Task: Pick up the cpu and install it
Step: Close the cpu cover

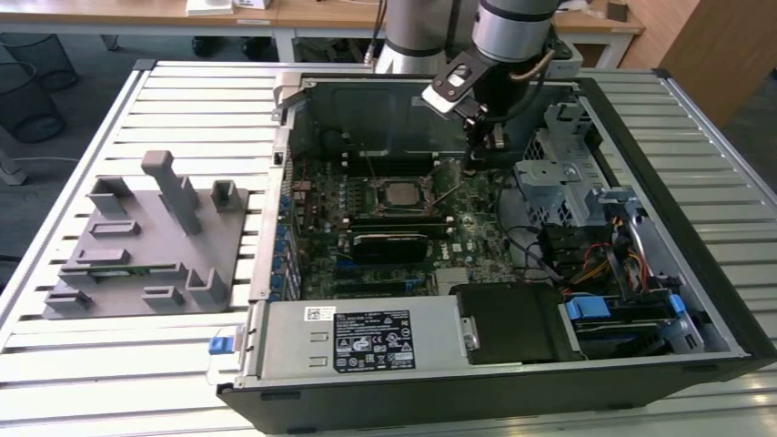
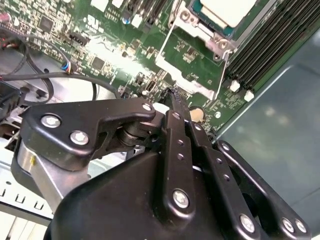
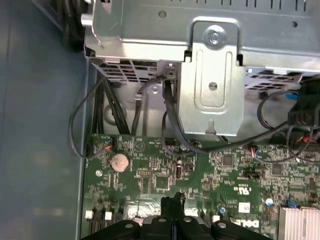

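The cpu (image 1: 398, 193) lies flat in the socket in the middle of the green motherboard (image 1: 468, 228), inside the open computer case (image 1: 680, 182). Its silver top plate (image 2: 227, 10) sits inside the metal socket frame, and a thin lever wire stands up beside it. My gripper (image 1: 472, 164) hangs inside the case toward the exterior view's right of the socket, just above the board. In both wrist views its black fingers (image 2: 175, 107) are pressed together with nothing between them, and the tips (image 3: 173, 201) hover over bare board.
A grey metal drive cage (image 3: 212, 75) with black cables stands close beside the gripper. The power supply (image 1: 364, 337) fills the case's near end. A grey fixture plate (image 1: 146, 241) with upright blocks sits on the slatted table at the exterior view's left.
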Motion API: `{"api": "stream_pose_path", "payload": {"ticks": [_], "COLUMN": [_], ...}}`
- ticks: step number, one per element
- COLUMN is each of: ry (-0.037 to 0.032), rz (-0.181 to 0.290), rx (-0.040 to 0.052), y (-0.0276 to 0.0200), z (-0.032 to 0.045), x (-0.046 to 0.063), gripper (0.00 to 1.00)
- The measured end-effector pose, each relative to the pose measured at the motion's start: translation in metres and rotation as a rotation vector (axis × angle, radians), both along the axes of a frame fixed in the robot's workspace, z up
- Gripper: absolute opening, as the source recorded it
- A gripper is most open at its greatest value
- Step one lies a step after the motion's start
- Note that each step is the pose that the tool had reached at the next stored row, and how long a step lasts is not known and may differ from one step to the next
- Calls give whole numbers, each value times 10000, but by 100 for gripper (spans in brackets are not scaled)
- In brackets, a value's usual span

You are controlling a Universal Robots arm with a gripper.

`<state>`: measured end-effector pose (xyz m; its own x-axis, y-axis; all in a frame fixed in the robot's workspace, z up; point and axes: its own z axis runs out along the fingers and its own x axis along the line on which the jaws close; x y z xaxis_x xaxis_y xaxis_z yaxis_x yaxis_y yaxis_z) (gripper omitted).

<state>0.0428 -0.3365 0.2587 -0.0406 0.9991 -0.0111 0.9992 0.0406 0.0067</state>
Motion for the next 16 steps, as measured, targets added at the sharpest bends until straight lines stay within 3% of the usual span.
{"api": "stream_pose_path", "payload": {"ticks": [16], "ry": [-1], "rz": [-2], "rx": [5], "y": [30], "z": [-92], "x": [70], "gripper": [11]}}
